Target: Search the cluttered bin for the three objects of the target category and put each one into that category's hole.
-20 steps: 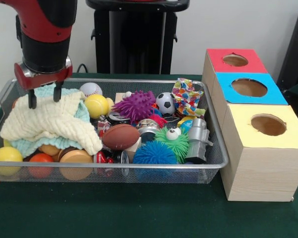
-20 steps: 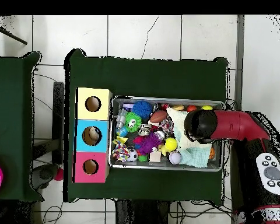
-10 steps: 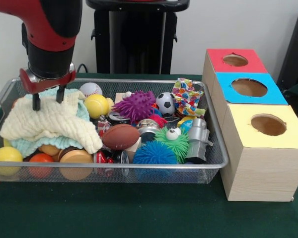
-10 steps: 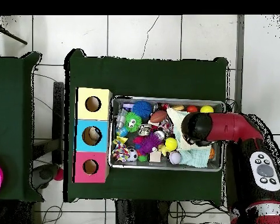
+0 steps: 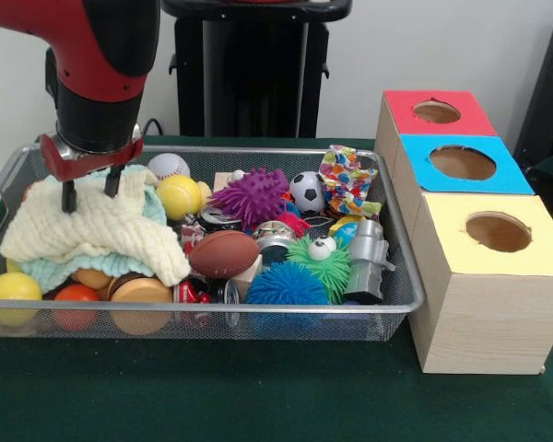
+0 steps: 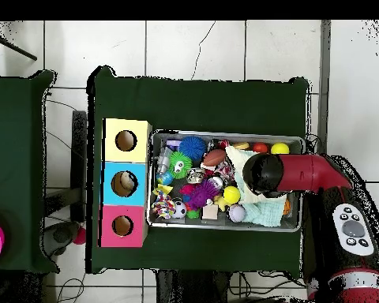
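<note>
Target category not identifiable from the views. Wire mesh bin [image 5: 401, 267] holds mixed clutter: brown toy football [image 5: 224, 253] near centre, purple spiky ball [image 5: 255, 195] behind it, blue spiky ball [image 5: 287, 284] at near wall, soccer ball [image 5: 306, 191] and baseball [image 5: 169, 166] toward far side. Cream knit cloth [image 5: 92, 226] drapes the left pile. Gripper [image 5: 88, 191] just above cloth, two fingers spread apart, empty. Right of bin: boxes with holes, yellow [image 5: 499, 232] nearest, blue [image 5: 462, 162], red [image 5: 437, 111] farthest.

Arm vertical, gripper [image 5: 89, 191] pointing down, fingers parted
</note>
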